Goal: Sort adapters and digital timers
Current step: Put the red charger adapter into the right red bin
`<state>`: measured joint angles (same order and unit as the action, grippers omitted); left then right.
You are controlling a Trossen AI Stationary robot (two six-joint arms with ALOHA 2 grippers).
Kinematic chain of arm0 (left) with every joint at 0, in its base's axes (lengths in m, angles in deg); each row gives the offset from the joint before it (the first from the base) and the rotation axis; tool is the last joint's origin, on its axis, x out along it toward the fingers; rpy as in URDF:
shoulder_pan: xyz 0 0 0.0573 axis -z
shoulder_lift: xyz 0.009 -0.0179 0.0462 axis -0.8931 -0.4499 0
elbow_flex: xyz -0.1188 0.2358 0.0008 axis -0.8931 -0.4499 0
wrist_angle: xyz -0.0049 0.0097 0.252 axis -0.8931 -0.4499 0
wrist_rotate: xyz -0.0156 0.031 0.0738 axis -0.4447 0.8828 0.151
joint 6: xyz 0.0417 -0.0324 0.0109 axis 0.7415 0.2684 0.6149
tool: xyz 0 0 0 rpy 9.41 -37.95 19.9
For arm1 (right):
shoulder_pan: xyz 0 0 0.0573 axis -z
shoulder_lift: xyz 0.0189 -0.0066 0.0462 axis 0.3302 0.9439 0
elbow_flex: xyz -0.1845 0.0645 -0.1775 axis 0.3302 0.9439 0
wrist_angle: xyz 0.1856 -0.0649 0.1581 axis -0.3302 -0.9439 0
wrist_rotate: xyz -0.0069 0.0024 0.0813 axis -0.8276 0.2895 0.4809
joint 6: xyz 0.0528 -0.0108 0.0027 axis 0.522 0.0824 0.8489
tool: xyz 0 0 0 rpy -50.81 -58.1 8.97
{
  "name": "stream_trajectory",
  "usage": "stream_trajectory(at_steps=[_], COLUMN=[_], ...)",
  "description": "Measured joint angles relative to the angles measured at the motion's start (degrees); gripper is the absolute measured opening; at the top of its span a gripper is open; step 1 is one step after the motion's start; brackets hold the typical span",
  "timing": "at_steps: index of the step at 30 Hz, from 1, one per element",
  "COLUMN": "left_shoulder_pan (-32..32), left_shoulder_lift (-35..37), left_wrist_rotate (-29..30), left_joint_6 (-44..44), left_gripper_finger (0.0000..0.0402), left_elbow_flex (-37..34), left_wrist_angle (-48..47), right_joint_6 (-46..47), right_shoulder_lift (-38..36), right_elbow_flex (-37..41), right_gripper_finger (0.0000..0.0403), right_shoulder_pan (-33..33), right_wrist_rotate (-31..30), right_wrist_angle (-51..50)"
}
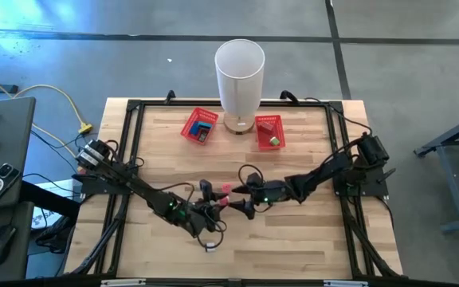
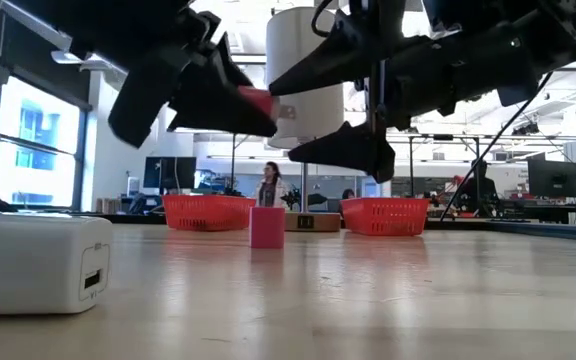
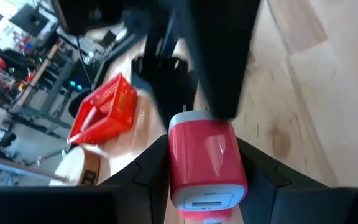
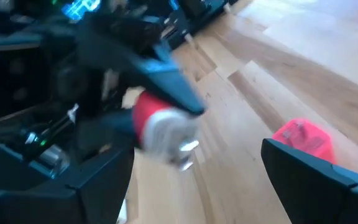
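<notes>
Left claw holds a red adapter up off the table, facing my open right claw.

My left gripper is clamped on a glossy red adapter, a rounded block with a pale grey end cap; its long axis runs along the fingers, its metal prongs toward the right gripper, whose fingers stand spread and empty just beside it; I can read no writing on it; a second red adapter, matte and boxy, stands upright on the pale wooden table below; a white adapter with a port in its side lies near the low camera; two red mesh baskets flank a white cylinder at the far edge.
</notes>
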<state>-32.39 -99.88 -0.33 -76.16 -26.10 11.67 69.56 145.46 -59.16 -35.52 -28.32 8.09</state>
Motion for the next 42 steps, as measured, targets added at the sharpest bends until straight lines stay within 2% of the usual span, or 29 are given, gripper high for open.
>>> stream_trajectory(at_steps=[5,12,24,27,36,42], left_shoulder_pan=[-0.19,-1.12,-3.14,-3.37,-2.65,-2.42], left_shoulder_lift=[-0.64,-2.01,-2.32,-2.32,-2.27,-2.23], left_wrist_rotate=[-0.09,-1.91,-2.46,-3.09,-3.26,-3.26], left_joint_6=[4.19,6.47,10.45,10.45,10.4,10.89], left_gripper_finger=[0.013,0.013,0.013,0.013,0.013,0.013], left_elbow_flex=[0.05,0.03,0.03,0.01,0.05,0.05], left_wrist_angle=[3.77,6.31,11.67,11.68,11.81,11.72], right_joint_6=[-1.56,-3.89,-5.27,-6.38,-7.49,-7.48], right_shoulder_lift=[0.0,0.0,0.0,0.0,0.03,0.04], right_elbow_flex=[0.0,0.0,0.0,0.0,0.02,0.04], right_gripper_finger=[0.034,0.034,0.0331,0.0308,0.0195,0.0137], right_shoulder_pan=[0.01,0.23,0.27,0.28,0.31,0.27], right_wrist_rotate=[0.55,5.3,7.34,8.61,8.63,8.91], right_wrist_angle=[1.19,4.7,5.23,5.15,4.83,4.98])
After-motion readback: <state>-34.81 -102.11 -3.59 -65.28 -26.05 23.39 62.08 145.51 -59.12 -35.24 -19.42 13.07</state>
